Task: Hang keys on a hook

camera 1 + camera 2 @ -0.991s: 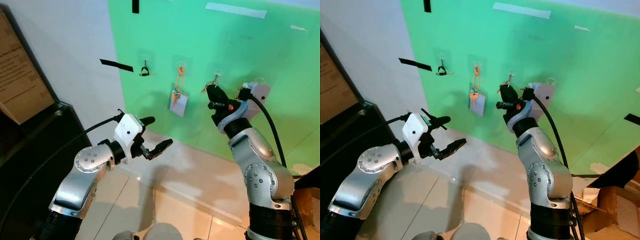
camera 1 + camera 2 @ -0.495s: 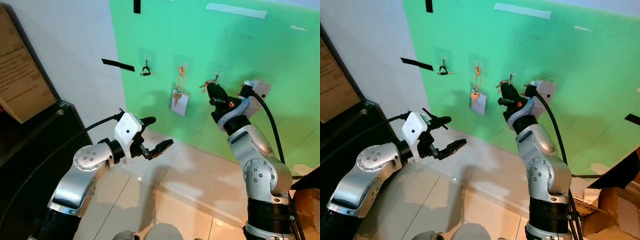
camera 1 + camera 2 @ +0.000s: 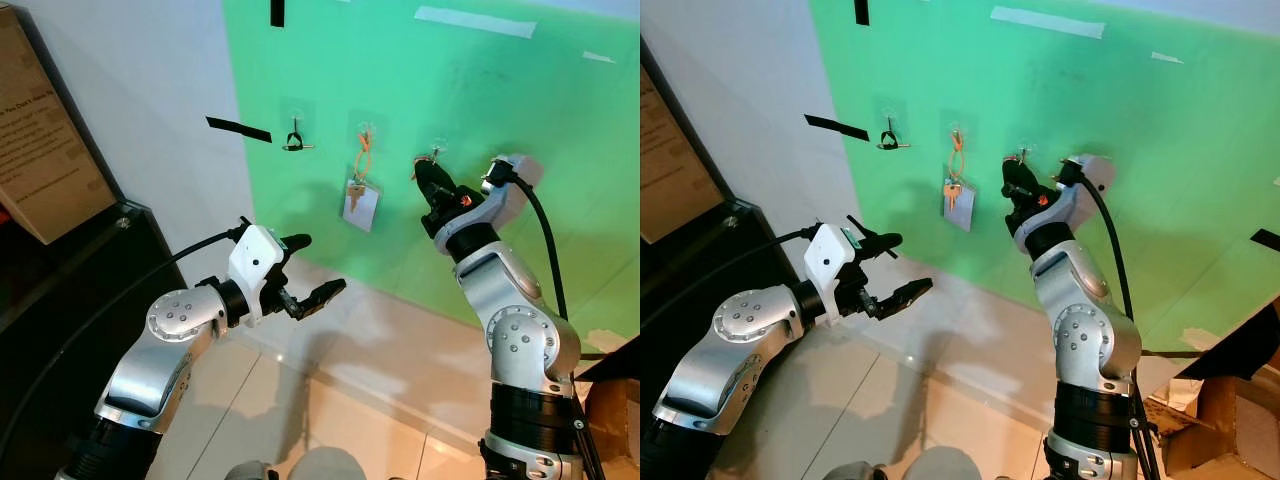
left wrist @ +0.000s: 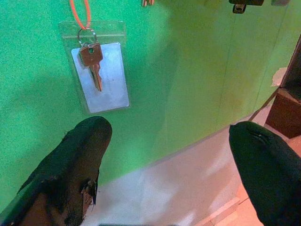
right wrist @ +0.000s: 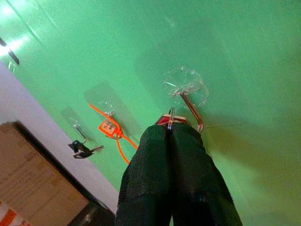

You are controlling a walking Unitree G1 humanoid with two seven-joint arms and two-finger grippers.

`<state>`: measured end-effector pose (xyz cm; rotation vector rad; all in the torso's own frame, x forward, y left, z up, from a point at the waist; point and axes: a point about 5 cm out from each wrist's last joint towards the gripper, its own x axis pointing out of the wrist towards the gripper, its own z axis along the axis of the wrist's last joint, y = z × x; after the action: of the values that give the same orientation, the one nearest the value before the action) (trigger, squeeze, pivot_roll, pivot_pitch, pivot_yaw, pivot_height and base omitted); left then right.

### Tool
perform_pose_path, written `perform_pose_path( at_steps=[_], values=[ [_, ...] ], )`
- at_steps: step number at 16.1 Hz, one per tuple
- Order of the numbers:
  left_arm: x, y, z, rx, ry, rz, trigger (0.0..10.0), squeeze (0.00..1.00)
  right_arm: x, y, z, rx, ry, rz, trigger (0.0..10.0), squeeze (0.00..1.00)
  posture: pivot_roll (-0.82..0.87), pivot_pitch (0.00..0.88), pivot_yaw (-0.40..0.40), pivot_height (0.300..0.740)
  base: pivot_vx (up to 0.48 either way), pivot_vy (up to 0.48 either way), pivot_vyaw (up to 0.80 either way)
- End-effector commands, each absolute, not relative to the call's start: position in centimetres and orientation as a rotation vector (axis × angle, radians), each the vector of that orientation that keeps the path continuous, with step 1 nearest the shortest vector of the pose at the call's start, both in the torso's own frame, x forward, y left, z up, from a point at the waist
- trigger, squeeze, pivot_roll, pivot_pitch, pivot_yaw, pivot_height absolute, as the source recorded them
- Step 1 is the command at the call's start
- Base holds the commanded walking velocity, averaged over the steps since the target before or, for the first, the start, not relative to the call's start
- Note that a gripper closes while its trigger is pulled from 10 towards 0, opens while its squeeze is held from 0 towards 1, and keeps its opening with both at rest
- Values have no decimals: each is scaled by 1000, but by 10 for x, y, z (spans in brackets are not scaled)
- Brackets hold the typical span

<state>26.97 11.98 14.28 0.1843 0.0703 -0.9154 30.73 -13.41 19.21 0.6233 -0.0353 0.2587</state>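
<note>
Keys (image 5: 168, 120) sit pinched between the right gripper's (image 5: 170, 129) closed fingers, just beside the hook (image 5: 192, 109).

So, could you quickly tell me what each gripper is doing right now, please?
Left gripper: open, holding nothing.
Right gripper: shut on a small metal key ring, beside the clear plastic wall hook.

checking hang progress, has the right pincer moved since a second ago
Yes. The right pincer, shut on the key ring, has shifted slightly near the clear hook on the green wall.
</note>
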Motion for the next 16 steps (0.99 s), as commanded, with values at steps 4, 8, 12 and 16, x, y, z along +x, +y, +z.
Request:
perform_pose_path(
  at_steps=[4,8,12,16],
  values=[
    [270,118,147,196,61,-930,10000,239,312,-144,187,739,14,194,10000,0,4,0,30,740,0,0,0],
    [271,118,147,199,60,-931,10000,235,311,-145,174,763,88,162,10000,0,4,0,31,740,0,0,0],
    [271,117,147,202,59,-930,10000,239,309,-147,169,715,112,143,10000,0,3,0,31,740,0,0,0],
    [271,116,147,207,58,-933,10000,235,310,-147,165,707,125,131,10000,0,2,0,31,740,0,0,0]
  ],
)
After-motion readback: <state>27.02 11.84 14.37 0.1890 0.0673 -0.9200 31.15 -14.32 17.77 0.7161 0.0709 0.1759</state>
